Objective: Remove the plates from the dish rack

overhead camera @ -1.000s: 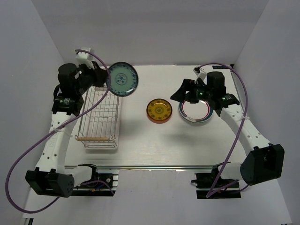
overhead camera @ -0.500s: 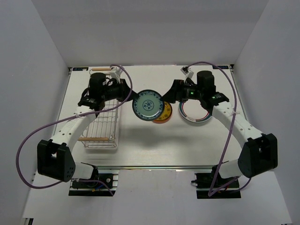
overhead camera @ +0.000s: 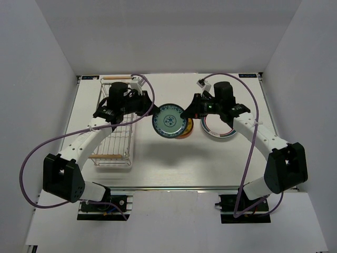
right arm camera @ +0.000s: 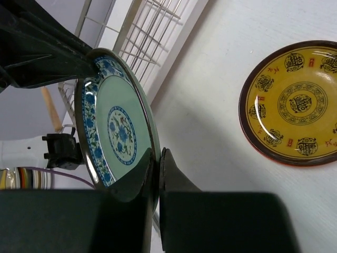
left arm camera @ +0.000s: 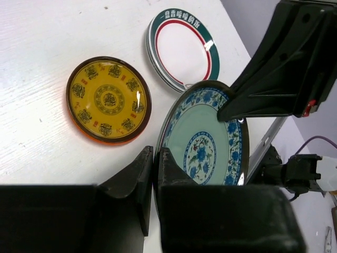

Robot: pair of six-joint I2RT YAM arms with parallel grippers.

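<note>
Glaze was seen across the teal-patterned plate [overhead camera: 169, 120], a round dish with a pale green well, a blue flower medallion at its centre and a band of blue blossoms round the rim. It was held roughly flat in the air, pinched from two opposite sides. The left gripper [left arm camera: 156, 158] was clamped on one part of the rim, its blunt black fingers [left arm camera: 138, 176] set close together with the thin edge caught between them. The right gripper [right arm camera: 157, 158] was clenched in the same way on the far side of the rim, the edge running into the narrow slot between its matte, wedge-shaped fingers [right arm camera: 176, 176].

Below and just beyond the left fingertips, the yellow-brown plate [left arm camera: 108, 99] was seen lying flat on the white, faintly grained table [overhead camera: 210, 158]; its glossy face was printed with rings of dark round emblems inside a dark brown rim. Farther out from those fingertips, close beside it, the white plate [left arm camera: 181, 47] was laid flat, smooth and plain in the middle, banded in red and green, with characters along the rim. Behind the left gripper, the dish rack [overhead camera: 113, 137] was seen, a rectangular basket of thin silver wire with a pale wooden rod handle [overhead camera: 108, 156] at its near end.
</note>
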